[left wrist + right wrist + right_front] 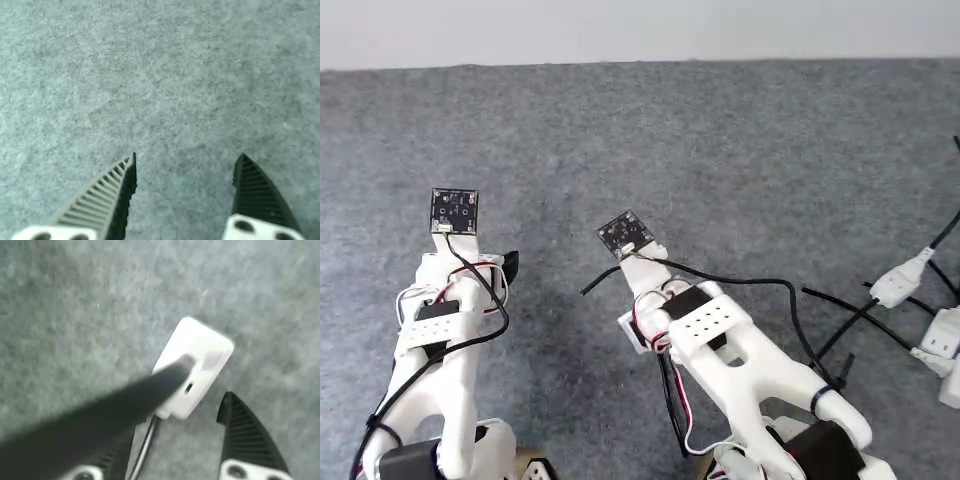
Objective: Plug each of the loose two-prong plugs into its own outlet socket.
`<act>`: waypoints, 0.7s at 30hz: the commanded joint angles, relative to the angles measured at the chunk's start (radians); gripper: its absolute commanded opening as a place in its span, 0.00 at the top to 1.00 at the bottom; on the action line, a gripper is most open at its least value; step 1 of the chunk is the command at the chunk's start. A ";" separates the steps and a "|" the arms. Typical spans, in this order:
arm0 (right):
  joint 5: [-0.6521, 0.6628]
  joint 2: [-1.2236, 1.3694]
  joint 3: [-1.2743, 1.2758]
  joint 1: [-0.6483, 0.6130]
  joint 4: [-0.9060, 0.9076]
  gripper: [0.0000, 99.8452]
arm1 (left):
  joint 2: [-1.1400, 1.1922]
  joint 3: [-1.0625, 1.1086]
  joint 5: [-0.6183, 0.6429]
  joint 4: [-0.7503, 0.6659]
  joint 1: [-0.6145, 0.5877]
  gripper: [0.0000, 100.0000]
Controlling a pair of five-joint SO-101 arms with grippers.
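Right pincer (180,415) is hanging wide open, empty, above the white socket (200,347); centring over the socket before closing is looking wisest.

In the right wrist view a dark, smeared band (100,415) crosses close to the lens; whether it is a cable or part of the arm cannot be told. It covers one side of the white block (205,347). The block is itself blurred, but the slot in its face shows it is a socket. The band also hides most of one finger of the right claw (177,415). From above, the rightmost white pieces (940,340) on the surface (720,150) are cut by the picture's edge, their prongs too small to make out. The arm on the left (440,380) and the arm in the middle (760,380) both run off the near edge.
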 commanded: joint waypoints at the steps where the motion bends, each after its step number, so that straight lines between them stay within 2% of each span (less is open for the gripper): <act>1: -0.031 0.008 -0.058 -0.016 -0.008 0.76 | -0.020 -0.007 -0.012 -0.028 -0.005 0.71; 9: -0.025 0.260 -0.290 0.010 0.051 0.77 | -0.020 -0.007 -0.012 -0.029 -0.005 0.71; 11: -0.025 0.331 -0.368 0.012 0.094 0.82 | -0.020 -0.007 -0.012 -0.029 -0.005 0.71; 14: -0.023 0.395 -0.442 0.028 0.157 0.99 | -0.020 -0.007 -0.012 -0.029 -0.005 0.71; 21: -0.026 0.326 -0.405 0.183 0.185 0.99 | -0.020 -0.007 -0.012 -0.029 -0.005 0.71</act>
